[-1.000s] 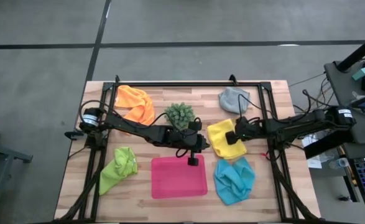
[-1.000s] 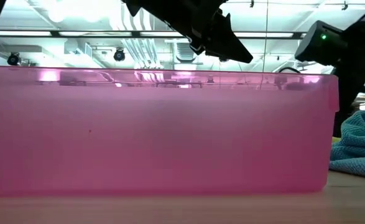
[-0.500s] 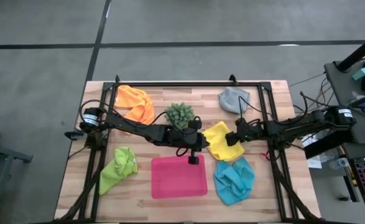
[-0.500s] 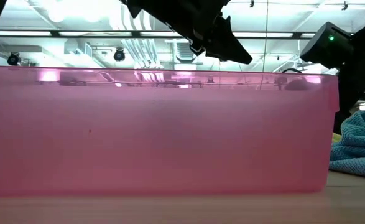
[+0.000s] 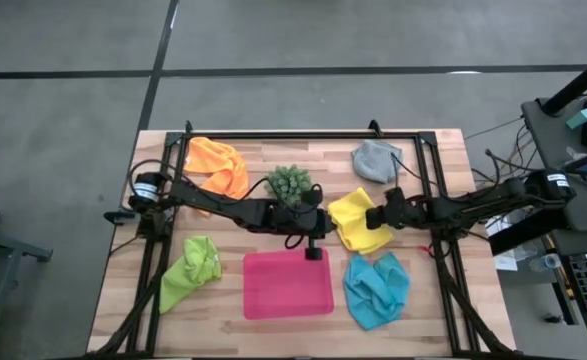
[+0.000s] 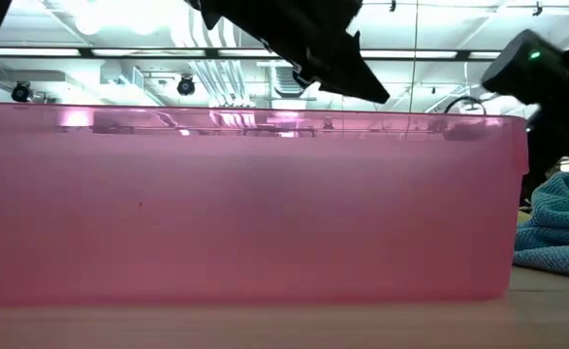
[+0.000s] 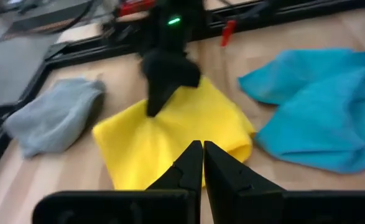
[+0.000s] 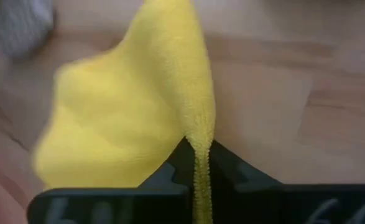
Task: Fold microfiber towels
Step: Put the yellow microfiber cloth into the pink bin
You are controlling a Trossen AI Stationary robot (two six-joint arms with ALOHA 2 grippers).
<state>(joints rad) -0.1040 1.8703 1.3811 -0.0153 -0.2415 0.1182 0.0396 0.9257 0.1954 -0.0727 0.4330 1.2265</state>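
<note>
- A small fuzzy yellow microfiber towel (image 5: 357, 219) lies crumpled on the wooden slatted table (image 5: 423, 310), a little toward three o'clock from the table's centre in the overhead view.
- The right gripper (image 5: 373, 217) sits at this towel's three o'clock edge, its two dark fingers closed on a narrow pinch of yellow cloth; the right wrist view shows a ridge of the cloth (image 8: 198, 134) drawn up into the gap between the fingers.
- The left gripper (image 5: 314, 252) hangs just toward nine o'clock from the yellow towel, over the twelve o'clock edge of the flat rigid pink rectangular tray (image 5: 287, 283); its fingers are pressed together and hold nothing.
- Four other fuzzy cloths lie unfolded around it: a light blue towel (image 5: 376, 288) just toward six o'clock, a grey towel (image 5: 374, 159) toward twelve o'clock, an orange towel (image 5: 218, 166) toward ten o'clock, and a lime green towel (image 5: 188, 272) toward eight o'clock, well apart.
- A small spiky green plant (image 5: 290, 184) stands beside the left arm, toward nine o'clock from the yellow towel.
- Judged from this, the step in hand is the first grip on the yellow towel; no cloth looks folded.
- The next move likely calls for lifting the pinched edge and pulling the towel flat, probably with the left gripper opening to take another edge.
- The thin pinch could slip if pulled quickly.
</note>
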